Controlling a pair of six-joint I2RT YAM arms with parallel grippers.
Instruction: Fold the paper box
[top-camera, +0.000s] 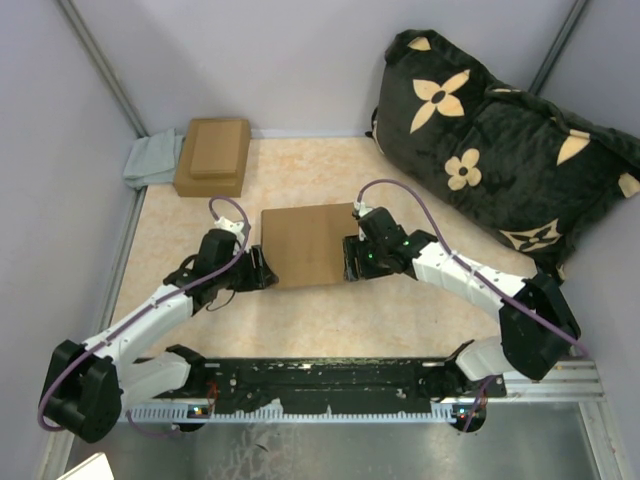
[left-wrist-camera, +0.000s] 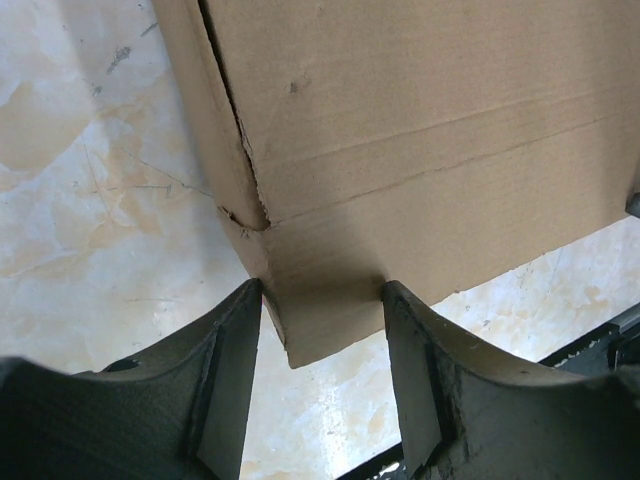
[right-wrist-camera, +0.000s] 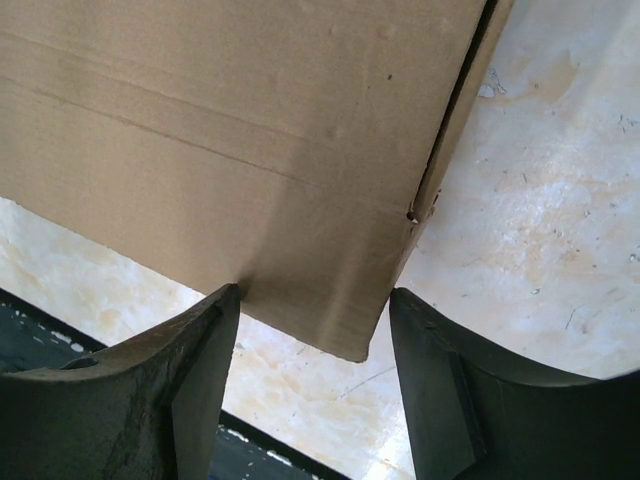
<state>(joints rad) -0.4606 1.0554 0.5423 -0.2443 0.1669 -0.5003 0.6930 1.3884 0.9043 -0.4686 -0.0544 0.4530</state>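
Paper box (top-camera: 310, 245) flat, long axis apparently left-right

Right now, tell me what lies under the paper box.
Under the paper box only the beige marbled table shows, past its near corners between the left fingers and right fingers. Whatever lies beneath its middle is covered by the cardboard.

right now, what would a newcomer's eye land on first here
The tan paper box in the middle, gripped at its near left corner by the left hand, with the right hand's fingers open around the near right corner. Next, the big black cushion with tan flowers, far right, then a smaller brown box at the far left.
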